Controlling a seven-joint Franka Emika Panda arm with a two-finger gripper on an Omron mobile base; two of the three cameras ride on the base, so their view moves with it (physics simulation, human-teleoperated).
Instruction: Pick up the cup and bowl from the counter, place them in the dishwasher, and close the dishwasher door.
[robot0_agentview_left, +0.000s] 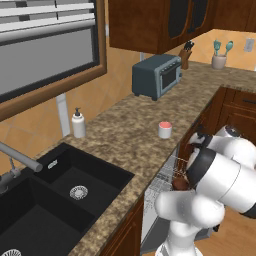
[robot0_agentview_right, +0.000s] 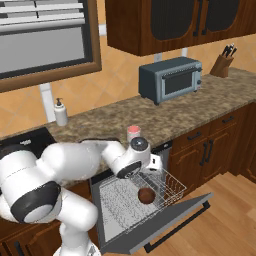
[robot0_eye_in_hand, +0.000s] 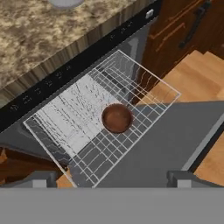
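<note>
The dark brown bowl (robot0_eye_in_hand: 117, 118) lies in the white wire rack (robot0_eye_in_hand: 78, 127) pulled out of the dishwasher; it also shows as bowl (robot0_agentview_right: 146, 195). The grey dishwasher door (robot0_agentview_right: 150, 227) hangs folded down, open. The pale cup (robot0_agentview_left: 165, 129) with a pinkish-red top stands upright on the granite counter (robot0_agentview_left: 125, 125), just above the dishwasher, and the same cup (robot0_agentview_right: 133, 131) peeks out behind my wrist. My gripper (robot0_eye_in_hand: 111, 180) hovers above the rack and the bowl, open, with nothing between its fingers.
A grey-blue toaster oven (robot0_agentview_left: 156, 75) stands at the back of the counter, a soap bottle (robot0_agentview_left: 78, 123) by the black sink (robot0_agentview_left: 50, 200). A utensil holder (robot0_agentview_left: 219, 57) and knife block (robot0_agentview_right: 221, 62) sit far right. Wood cabinets (robot0_agentview_right: 210, 150) flank the dishwasher above a wooden floor (robot0_agentview_right: 230, 215).
</note>
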